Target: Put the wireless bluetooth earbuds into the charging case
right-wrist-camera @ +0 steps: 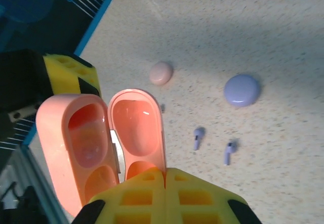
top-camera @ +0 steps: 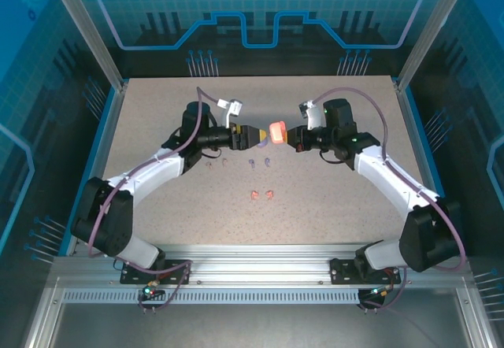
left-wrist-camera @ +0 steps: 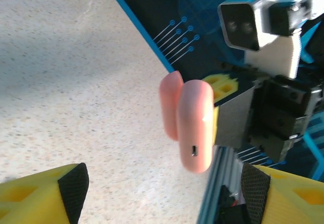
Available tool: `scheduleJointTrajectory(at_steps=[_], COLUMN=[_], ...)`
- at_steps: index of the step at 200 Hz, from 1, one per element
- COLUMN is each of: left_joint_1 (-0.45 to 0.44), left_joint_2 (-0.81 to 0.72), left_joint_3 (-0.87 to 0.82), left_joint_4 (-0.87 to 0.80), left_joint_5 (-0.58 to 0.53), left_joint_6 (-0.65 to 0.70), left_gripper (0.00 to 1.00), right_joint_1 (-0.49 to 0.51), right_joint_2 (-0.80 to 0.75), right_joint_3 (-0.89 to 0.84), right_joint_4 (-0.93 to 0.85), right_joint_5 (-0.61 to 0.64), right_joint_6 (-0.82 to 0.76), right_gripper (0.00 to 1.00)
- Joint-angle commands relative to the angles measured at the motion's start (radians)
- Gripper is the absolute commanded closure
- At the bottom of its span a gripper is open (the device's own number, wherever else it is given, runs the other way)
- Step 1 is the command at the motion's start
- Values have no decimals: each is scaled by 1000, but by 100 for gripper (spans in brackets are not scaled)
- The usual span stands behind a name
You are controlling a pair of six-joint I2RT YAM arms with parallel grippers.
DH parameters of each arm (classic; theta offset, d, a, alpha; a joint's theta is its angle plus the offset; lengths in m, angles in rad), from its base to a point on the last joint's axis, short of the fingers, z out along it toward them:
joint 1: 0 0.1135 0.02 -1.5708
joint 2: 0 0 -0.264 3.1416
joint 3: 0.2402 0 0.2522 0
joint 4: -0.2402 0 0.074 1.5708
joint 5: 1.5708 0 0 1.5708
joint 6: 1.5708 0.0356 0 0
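Two arms meet above the middle of the speckled beige table, tips facing each other. On the right gripper, the yellow fingers are clenched together on the edge of one half of a glossy coral-red plastic charging case. The case is held up off the table and gapes open like a clamshell, its two hollow halves turned toward the right wrist camera. The left gripper is released: its two yellow fingers with black pads stand wide apart, one on each side of the case, touching neither half.

Six small stemmed earbuds lie loose on the table, below the grippers in the top view. A pale pink pair lies to the left and a purple pair sits just beside it. A coral-red pair lies nearer the arm bases, apart from the other two. In the right wrist view, a smooth rounded lilac case rests near the purple buds. A smaller-looking rounded pale pink case rests farther off.
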Motion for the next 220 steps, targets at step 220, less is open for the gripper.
scheduleJointTrajectory(at_steps=[220], left_joint_1=[-3], left_joint_2=[379], left_joint_3=[656], left_joint_4=[-1062], left_joint_5=[349], left_joint_6=[714], left_gripper=[37], right_joint_1=[85], right_joint_2=[186], right_joint_3=[300], right_joint_4=[-388], right_joint_5=[-4], right_joint_6=[-468], right_gripper=[100])
